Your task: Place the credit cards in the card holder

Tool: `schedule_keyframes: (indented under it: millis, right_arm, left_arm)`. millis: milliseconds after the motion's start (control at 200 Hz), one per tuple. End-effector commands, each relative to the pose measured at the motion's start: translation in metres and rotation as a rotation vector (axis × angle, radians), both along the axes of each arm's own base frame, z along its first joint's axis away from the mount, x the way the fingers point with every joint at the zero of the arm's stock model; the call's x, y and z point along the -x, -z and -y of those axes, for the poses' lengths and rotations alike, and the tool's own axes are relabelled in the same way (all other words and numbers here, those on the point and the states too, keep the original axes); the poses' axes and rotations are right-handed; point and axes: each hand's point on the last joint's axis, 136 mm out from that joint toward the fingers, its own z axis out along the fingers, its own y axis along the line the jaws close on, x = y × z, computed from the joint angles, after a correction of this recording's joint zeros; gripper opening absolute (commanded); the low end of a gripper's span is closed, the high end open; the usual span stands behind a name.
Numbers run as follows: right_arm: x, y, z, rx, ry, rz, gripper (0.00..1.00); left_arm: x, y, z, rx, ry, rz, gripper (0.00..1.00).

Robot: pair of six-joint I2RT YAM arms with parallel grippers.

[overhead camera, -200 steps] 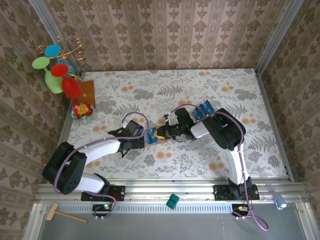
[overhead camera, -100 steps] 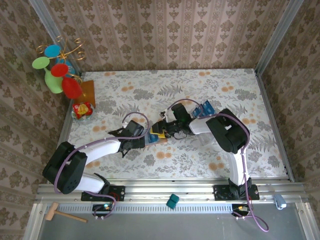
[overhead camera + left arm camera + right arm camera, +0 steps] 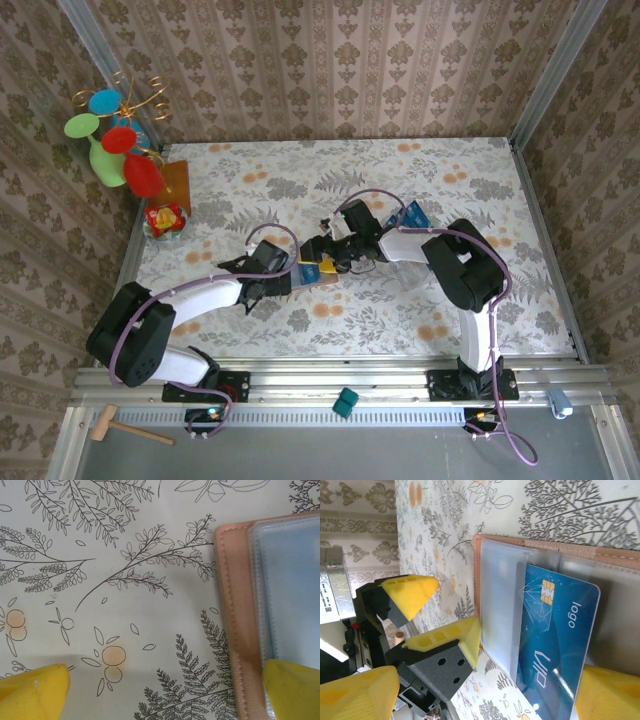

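Right fingers [image 3: 607,696] stand spread and empty over a credit card [image 3: 555,645] part-slid into the open card holder [image 3: 495,595] on the bench [image 3: 450,180], left fingers [image 3: 295,690] wide, one tip at its edge; next probably means nudging the card home.

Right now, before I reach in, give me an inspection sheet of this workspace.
Surface: floral tablecloth, flat.
Job's things: card holder lies open; one blue card lies on its clear sleeves; more blue cards stacked farther back.
Clutter: disc ornament, amber square, teal block, wooden mallet.
Grippers: left gripper open, one finger over the holder's sleeve; right gripper open over the card.
Cables: purple loops along both arms.
Surroundings: patterned walls, metal rail in front.
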Motion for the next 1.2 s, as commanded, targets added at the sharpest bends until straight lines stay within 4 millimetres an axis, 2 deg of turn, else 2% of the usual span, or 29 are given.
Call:
schedule_keyframes:
  millis: [0, 305, 430, 515, 610, 695, 765, 875, 1005, 1195]
  right_arm:
    - [-0.001, -0.004, 0.012, 0.077, 0.024, 0.004, 0.89]
    - [-0.002, -0.019, 0.021, 0.115, 0.046, 0.041, 0.90]
    - [-0.004, -0.024, 0.030, 0.159, 0.070, 0.075, 0.86]
    - [-0.005, -0.020, 0.042, 0.241, 0.086, 0.098, 0.82]
    - [-0.004, -0.012, 0.057, 0.366, 0.089, 0.128, 0.69]
    - [-0.003, -0.004, 0.067, 0.487, 0.071, 0.159, 0.49]
    - [-0.004, 0.002, 0.071, 0.561, 0.054, 0.181, 0.33]
    - [-0.005, 0.010, 0.071, 0.636, 0.028, 0.205, 0.16]
    - [-0.007, 0.016, 0.065, 0.673, 0.005, 0.220, 0.08]
    - [-0.008, 0.026, 0.057, 0.683, -0.015, 0.211, 0.04]
  left_arm:
    - [0.004, 0.007, -0.003, -0.010, -0.004, -0.025, 1.00]
    - [-0.009, -0.006, 0.000, 0.018, 0.005, 0.005, 1.00]
    - [-0.015, -0.014, -0.002, 0.028, 0.002, 0.027, 1.00]
    - [-0.018, -0.019, -0.007, 0.029, -0.005, 0.039, 1.00]
    - [-0.020, -0.022, -0.013, 0.024, -0.016, 0.040, 1.00]
    - [-0.020, -0.021, -0.019, 0.016, -0.028, 0.031, 1.00]
    - [-0.020, -0.019, -0.022, 0.008, -0.032, 0.027, 1.00]
    - [-0.022, -0.019, -0.025, -0.024, -0.031, 0.021, 1.00]
    - [-0.024, -0.017, -0.028, -0.061, -0.033, 0.004, 1.00]
    - [-0.026, -0.009, -0.030, -0.094, -0.032, -0.020, 1.00]
